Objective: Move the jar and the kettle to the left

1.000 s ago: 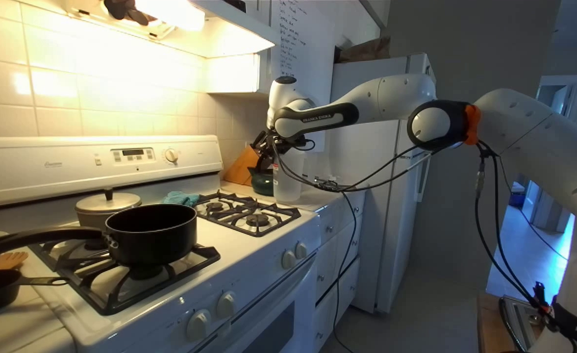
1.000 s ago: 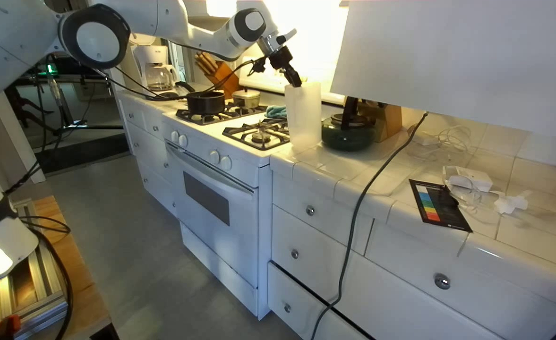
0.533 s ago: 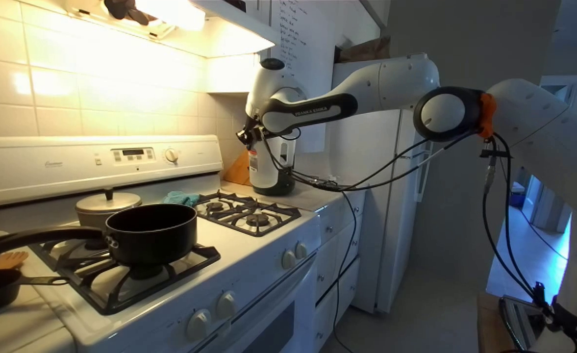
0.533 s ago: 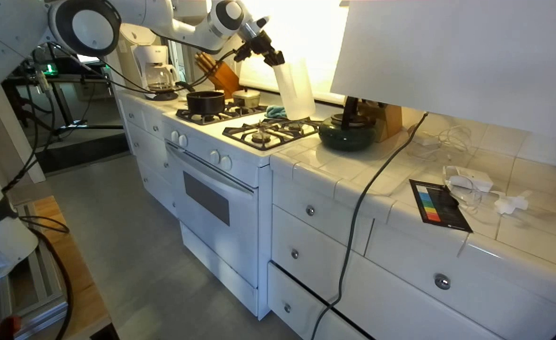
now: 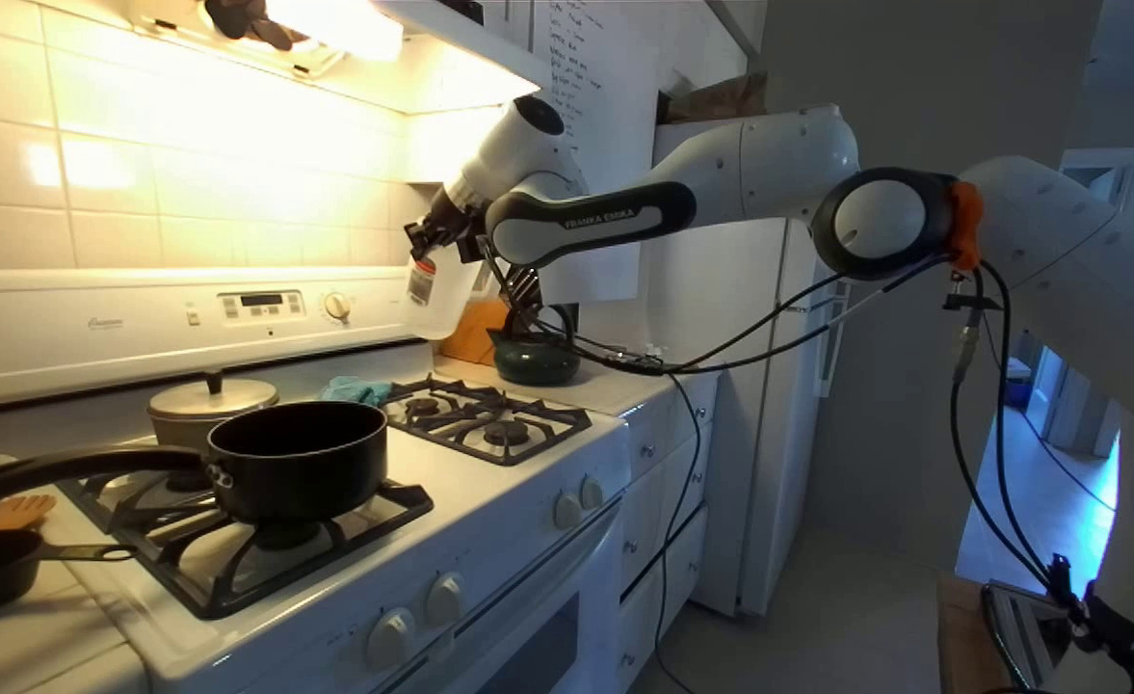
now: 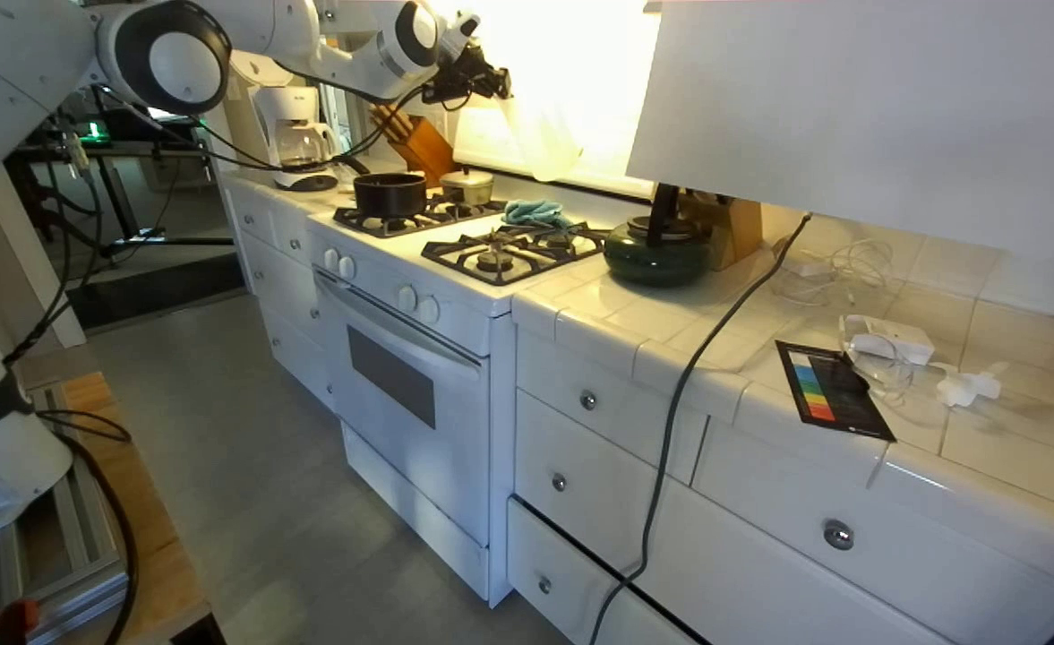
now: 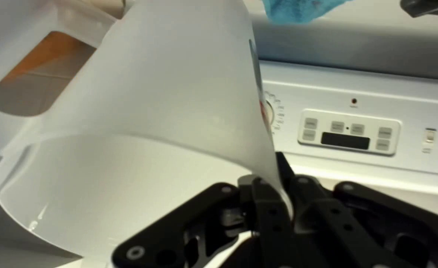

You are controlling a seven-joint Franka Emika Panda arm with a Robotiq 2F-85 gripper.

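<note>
Clamped together on a thin plastic wall, my fingers (image 7: pixel 269 219) hold the jar (image 7: pixel 189 93) by its rim in the wrist view, one finger inside the mouth and one outside, as the translucent white vessel hangs tilted above the stove (image 6: pixel 437 466). Its looped handle sits on the side of the mouth away from my fingers, and its pale inner wall faces the camera. Just below my fingers in an exterior view, the jar carries a label (image 5: pixel 421 281) with a red top, the print too small to read. Plainly legible is "FRANKA EMIKA" on my arm (image 5: pixel 528 236), right of my fingers; handwriting on a white panel (image 5: pixel 615 145), up and to their right, is too fine to make out. Lower than my fingers and to their right in both exterior views sits the dark green kettle (image 6: pixel 658 260), its dark handle upright, on the tiled counter (image 6: pixel 643 313). Down and left of my fingers in an exterior view, an uncovered black pot (image 5: pixel 297 472) stands before a lidded pot (image 5: pixel 176 424), the black one's interior in shadow.
</note>
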